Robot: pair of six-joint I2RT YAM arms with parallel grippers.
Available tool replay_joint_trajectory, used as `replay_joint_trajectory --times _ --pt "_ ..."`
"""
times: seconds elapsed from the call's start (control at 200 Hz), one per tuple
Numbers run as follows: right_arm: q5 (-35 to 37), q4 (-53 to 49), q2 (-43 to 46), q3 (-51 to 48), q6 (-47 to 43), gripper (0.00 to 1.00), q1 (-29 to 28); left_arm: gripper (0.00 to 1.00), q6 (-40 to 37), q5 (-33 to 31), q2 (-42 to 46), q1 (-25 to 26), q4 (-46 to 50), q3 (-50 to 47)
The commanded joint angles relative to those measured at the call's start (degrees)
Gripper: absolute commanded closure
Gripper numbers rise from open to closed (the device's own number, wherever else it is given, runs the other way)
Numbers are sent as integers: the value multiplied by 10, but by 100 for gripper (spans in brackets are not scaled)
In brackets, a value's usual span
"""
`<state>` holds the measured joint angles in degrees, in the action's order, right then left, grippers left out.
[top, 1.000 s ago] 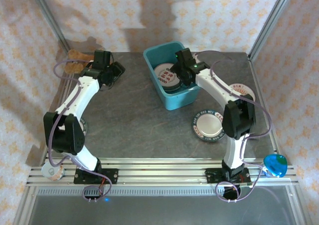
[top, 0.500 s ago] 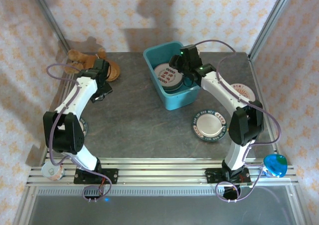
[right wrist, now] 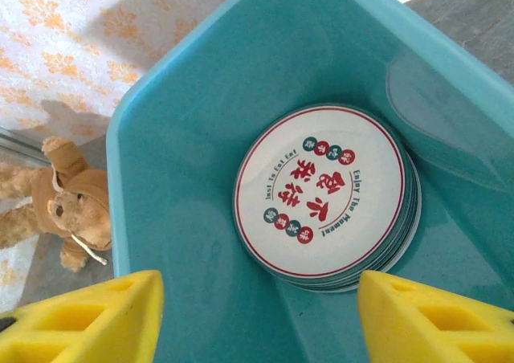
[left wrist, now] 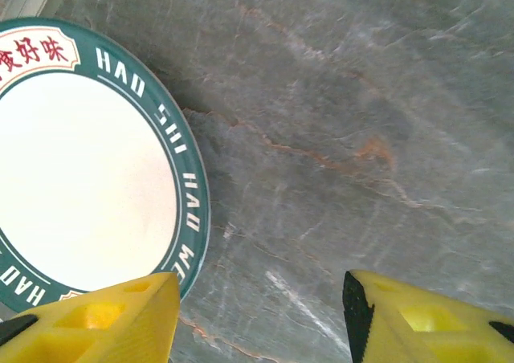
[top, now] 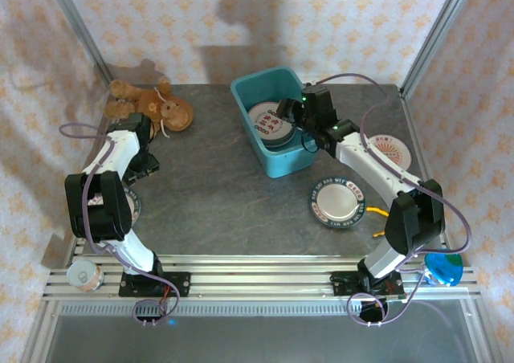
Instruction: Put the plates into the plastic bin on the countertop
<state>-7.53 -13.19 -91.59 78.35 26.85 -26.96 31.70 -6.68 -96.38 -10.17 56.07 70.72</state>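
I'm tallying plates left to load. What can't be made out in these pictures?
Stack in the bin, right wrist view: plates beneath the top one, uncountable.
Orange-patterned plate, top view: partly behind the right arm.
Green-rimmed plate, left wrist view: cut off by the frame edge.

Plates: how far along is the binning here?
Done: a stack of plates sits in the plastic bin. In hand: nothing; right tool open above the bin, left tool open beside a green-rimmed plate. Left: that plate, a second green-rimmed plate and a red-patterned plate on the countertop.
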Motion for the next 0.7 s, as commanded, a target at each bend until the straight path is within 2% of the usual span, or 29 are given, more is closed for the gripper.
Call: replay_joint_trajectory --times 0.0,0.25,0.45,0.691 --pt "-5 17 23 -8 -14 36 -5 42 -28 3 -13 -20 -21 -22" --pt "-12 9 23 -14 -12 37 -5 45 -64 2 -50 -51 -48 -36" --pt "-8 2 23 -19 -11 37 -5 47 -91 43 -58 -73 -87 -56" --pt "-7 1 19 -22 -6 38 -6 51 -104 37 -68 -89 -99 -80"
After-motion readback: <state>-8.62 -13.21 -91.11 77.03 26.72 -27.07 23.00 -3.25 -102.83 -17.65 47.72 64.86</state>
